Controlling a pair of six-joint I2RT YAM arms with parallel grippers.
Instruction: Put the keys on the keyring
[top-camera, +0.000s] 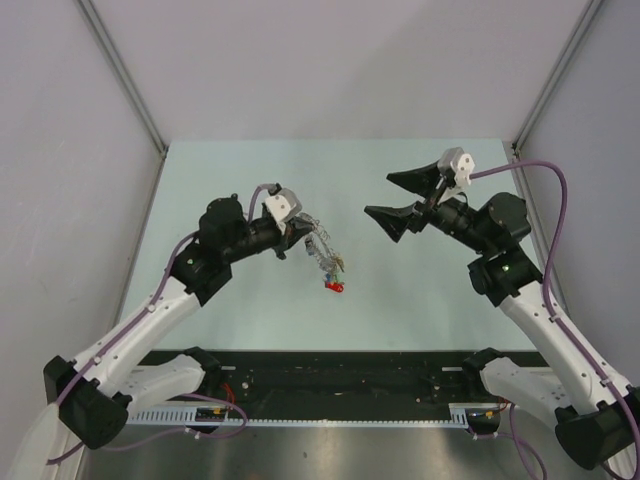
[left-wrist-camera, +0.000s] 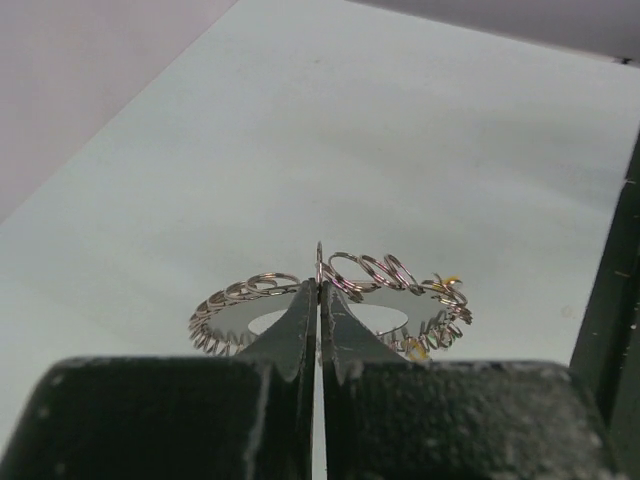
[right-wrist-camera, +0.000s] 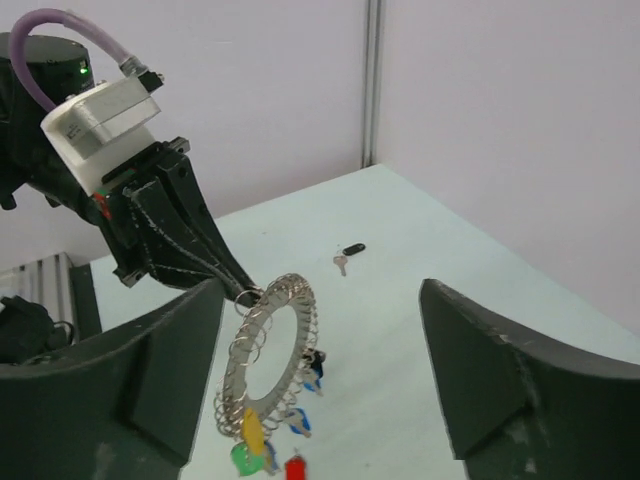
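My left gripper (top-camera: 309, 236) is shut on the top edge of the keyring (top-camera: 323, 256) and holds it above the table. In the left wrist view the jaws of my left gripper (left-wrist-camera: 319, 285) are pressed together on the keyring (left-wrist-camera: 235, 312), a flat silver ring fringed with small split rings. In the right wrist view the keyring (right-wrist-camera: 262, 355) hangs on edge with yellow, green, blue and red-headed keys (right-wrist-camera: 250, 445) at its low end. My right gripper (top-camera: 400, 203) is open and empty, to the right of the ring and facing it. A loose black-headed key (right-wrist-camera: 346, 256) lies on the table.
The pale green table (top-camera: 420, 300) is walled by grey panels left, right and back. A black rail (top-camera: 340, 385) with the arm bases runs along the near edge. The loose black-headed key does not show in the top view.
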